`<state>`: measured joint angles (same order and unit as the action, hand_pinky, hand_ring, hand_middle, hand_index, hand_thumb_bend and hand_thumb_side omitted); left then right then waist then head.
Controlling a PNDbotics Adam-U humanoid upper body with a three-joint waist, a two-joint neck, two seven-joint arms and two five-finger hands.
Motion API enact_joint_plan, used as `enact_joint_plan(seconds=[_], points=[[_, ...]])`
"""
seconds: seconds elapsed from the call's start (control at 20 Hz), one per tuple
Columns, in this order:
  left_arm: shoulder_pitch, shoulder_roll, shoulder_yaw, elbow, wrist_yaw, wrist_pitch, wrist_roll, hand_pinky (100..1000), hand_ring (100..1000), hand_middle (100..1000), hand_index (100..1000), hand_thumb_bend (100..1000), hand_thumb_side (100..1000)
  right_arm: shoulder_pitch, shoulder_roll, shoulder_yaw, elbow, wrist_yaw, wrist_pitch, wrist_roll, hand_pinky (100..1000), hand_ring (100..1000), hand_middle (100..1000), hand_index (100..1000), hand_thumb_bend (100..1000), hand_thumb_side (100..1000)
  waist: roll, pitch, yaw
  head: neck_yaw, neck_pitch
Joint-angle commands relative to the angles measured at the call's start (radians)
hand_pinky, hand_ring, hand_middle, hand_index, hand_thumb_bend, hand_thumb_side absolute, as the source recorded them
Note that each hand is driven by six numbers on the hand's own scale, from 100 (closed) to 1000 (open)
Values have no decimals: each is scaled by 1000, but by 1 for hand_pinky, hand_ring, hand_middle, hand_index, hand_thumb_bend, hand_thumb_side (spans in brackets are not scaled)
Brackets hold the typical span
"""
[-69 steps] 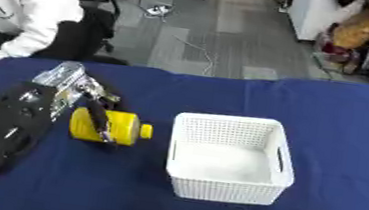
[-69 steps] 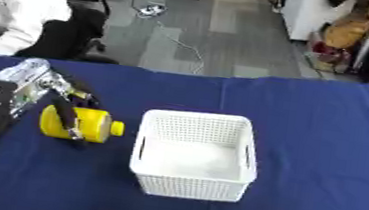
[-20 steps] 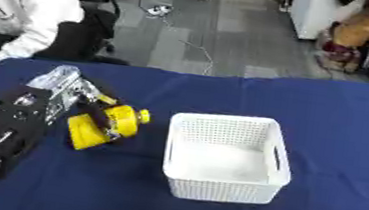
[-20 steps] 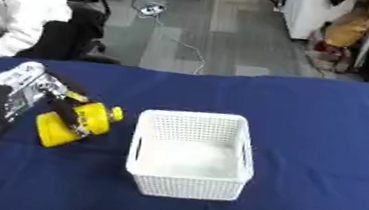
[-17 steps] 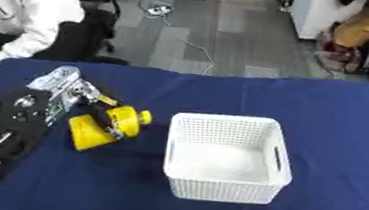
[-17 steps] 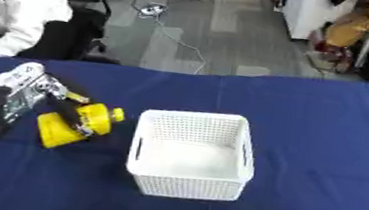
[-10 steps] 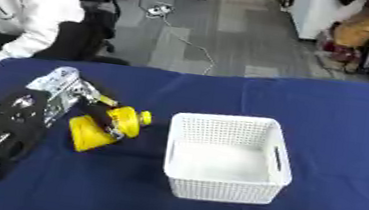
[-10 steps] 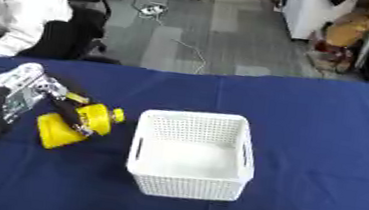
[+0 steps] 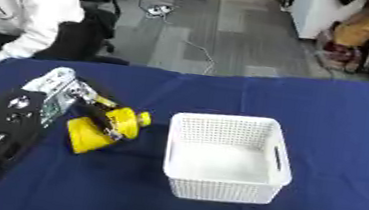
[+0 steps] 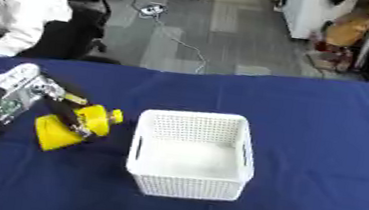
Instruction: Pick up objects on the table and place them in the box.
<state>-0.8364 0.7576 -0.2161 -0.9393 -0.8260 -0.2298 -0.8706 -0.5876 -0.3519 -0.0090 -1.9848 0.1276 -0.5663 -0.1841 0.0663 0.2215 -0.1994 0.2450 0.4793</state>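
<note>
A yellow bottle-like object (image 9: 99,128) rests tilted on the blue table, its narrow neck pointing toward the white mesh box (image 9: 226,157). My left hand (image 9: 74,101) is shut on it, dark fingers curled round its middle, with the arm coming in from the lower left. The box stands a little to the right of the bottle, upright, with nothing showing inside it. My right hand shows in neither view.
The blue cloth (image 9: 344,126) covers the whole table. A person in a white top (image 9: 15,5) sits at the far left edge, not touching the bottle. Grey floor with cables lies beyond the far edge.
Since 3.5 s ago the bottle has tilted from lying flat to neck-up as my left hand closed on it. Over the last second it has barely moved.
</note>
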Motion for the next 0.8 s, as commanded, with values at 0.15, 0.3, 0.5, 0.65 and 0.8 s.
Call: enact_joint_plan(seconds=[0.15, 0.3, 0.5, 0.65, 0.8], points=[[-12, 53, 6, -39, 36, -40, -36, 100, 100, 100, 255, 172, 807, -7, -23, -5, -15, 4, 1, 4, 433, 498, 602, 742, 100, 1000, 0, -29, 5, -10, -9], [-11, 57, 10, -61, 65, -44, -32, 100, 100, 100, 255, 151, 800, -5, -24, -5, -15, 5, 1, 4, 433, 498, 602, 742, 100, 1000, 3, -34, 7, -11, -8], [-3, 62, 16, -106, 135, -46, -4, 100, 100, 100, 259, 125, 789, 3, -31, -5, -15, 7, 2, 4, 434, 498, 602, 742, 100, 1000, 8, -43, 16, -16, -7], [-1, 77, 14, -146, 177, -34, -2, 100, 100, 100, 262, 124, 787, 12, -38, -5, -15, 10, 4, 4, 433, 498, 602, 741, 100, 1000, 12, -53, 26, -21, -7], [-4, 92, 7, -183, 205, -20, -18, 100, 100, 100, 263, 125, 786, 22, -44, -5, -15, 13, 7, 4, 433, 498, 602, 741, 100, 1000, 16, -64, 36, -28, -5]])
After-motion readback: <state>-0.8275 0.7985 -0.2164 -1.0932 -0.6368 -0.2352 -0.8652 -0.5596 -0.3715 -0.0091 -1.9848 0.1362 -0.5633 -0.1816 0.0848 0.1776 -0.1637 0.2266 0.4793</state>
